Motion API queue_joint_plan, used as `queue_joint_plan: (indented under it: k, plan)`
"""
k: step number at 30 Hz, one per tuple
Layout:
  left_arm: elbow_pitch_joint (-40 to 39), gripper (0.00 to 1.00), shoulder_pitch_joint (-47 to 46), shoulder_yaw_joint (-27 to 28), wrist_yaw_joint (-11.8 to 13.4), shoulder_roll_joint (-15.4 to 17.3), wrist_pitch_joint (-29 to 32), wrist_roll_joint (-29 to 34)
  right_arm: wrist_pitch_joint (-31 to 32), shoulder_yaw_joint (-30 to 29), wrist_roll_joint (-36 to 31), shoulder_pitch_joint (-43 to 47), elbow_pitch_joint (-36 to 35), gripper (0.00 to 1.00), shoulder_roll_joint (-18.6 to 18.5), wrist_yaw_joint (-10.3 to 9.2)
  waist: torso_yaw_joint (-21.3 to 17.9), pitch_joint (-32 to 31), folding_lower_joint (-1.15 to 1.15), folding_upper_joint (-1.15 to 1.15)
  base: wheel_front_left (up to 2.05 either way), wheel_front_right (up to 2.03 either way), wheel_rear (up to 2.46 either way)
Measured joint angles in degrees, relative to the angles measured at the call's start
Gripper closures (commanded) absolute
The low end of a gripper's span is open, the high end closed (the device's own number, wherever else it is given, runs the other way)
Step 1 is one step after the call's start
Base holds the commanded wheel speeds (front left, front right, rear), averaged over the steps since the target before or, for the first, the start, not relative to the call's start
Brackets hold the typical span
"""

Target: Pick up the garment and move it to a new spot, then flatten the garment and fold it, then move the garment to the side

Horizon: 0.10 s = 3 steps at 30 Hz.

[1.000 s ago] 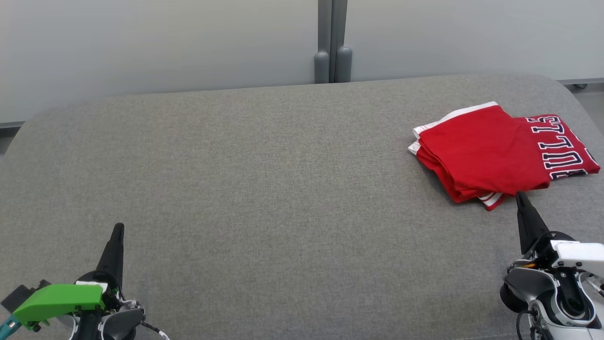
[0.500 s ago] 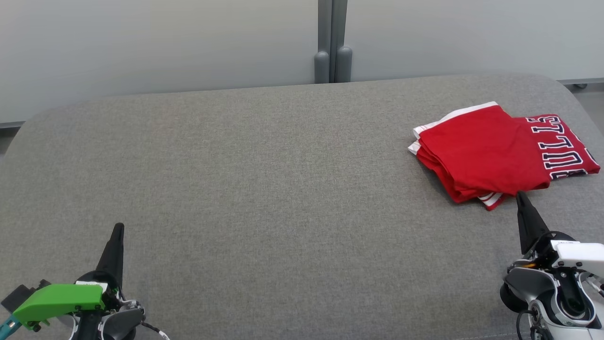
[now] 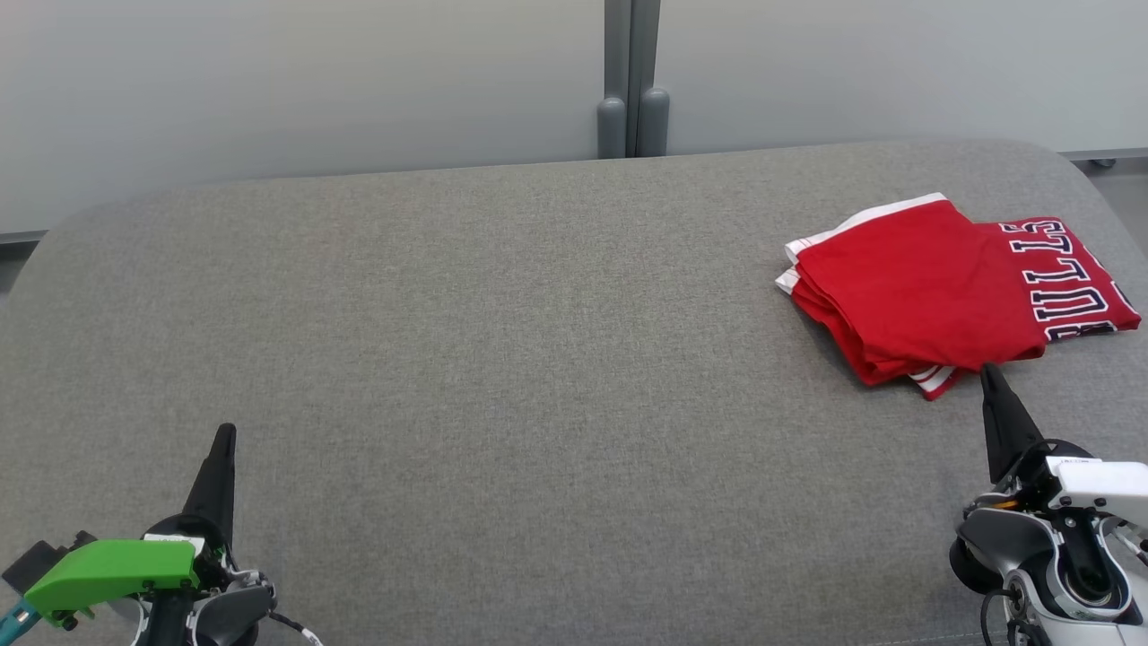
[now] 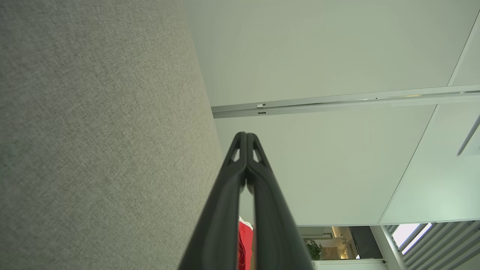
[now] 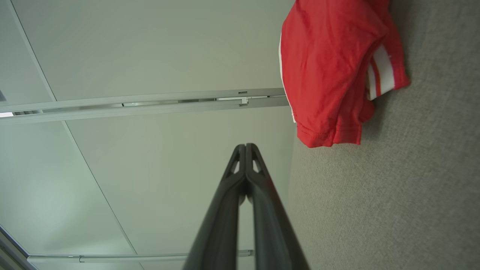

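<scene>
A red garment (image 3: 933,292) with white trim and dark lettering lies folded at the far right of the grey fabric surface (image 3: 502,359). In the right wrist view the same red garment (image 5: 330,71) shows at the upper right. My right gripper (image 3: 989,374) is shut and empty, its tip just in front of the garment's near edge; whether it touches the cloth I cannot tell. My left gripper (image 3: 226,433) is shut and empty at the lower left, far from the garment. In each wrist view the fingertips meet: the left gripper (image 4: 246,134) and the right gripper (image 5: 246,145).
The grey surface has rounded corners, and its back edge runs close behind the garment. A pale wall with a grey vertical post (image 3: 633,81) stands behind the surface. A strip of the garment (image 4: 245,243) shows low between the left fingers.
</scene>
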Motion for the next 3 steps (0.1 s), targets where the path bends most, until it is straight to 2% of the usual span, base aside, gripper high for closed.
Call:
queue_joint_plan:
  k: [3]
  plan:
    - [-0.01,1.0,0.0,0.0,0.0,0.0,0.0,0.0,0.04,-0.01,0.0,0.0,0.0,1.0,0.02,0.0,0.0,0.0,0.0,0.0,0.0,0.0,0.0]
